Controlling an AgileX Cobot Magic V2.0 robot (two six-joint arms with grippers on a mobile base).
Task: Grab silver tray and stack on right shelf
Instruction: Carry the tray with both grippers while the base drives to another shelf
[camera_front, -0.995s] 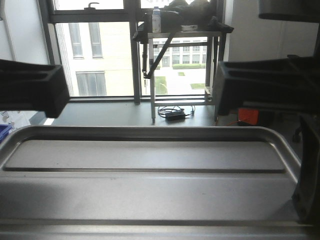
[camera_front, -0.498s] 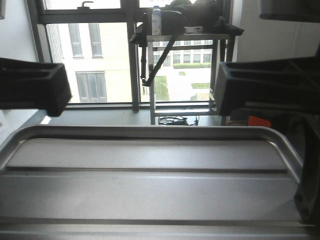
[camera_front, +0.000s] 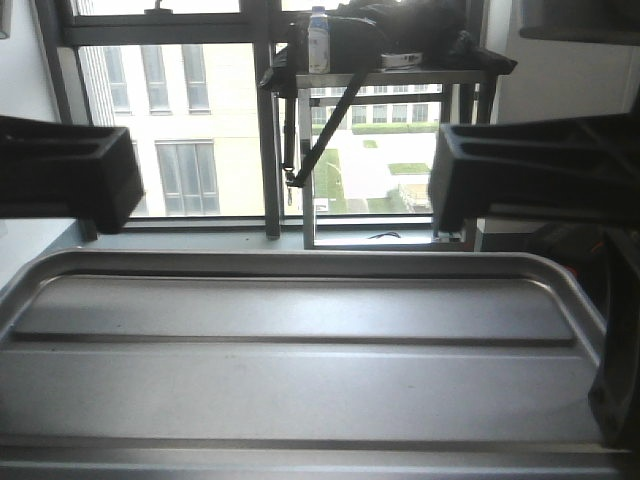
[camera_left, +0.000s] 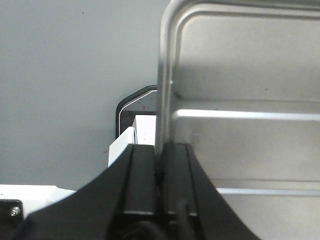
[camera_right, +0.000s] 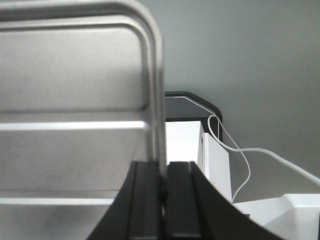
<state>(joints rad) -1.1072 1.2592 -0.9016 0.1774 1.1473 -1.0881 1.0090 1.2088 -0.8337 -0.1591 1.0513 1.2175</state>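
The left pincer and the right pincer each pinch one side rim of the silver tray tight, so it does not tip.

Bright window, metal table beside.

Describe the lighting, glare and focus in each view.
Front-facing view: strong backlight from the window leaves the foreground dim, and the silver tray shows only a soft grey sheen. Left wrist view: the left claw is near-black with its detail lost, and a bright glare streak runs along a tray ridge. Right wrist view: the right claw is equally dark, and glare lines the ridge and rim.
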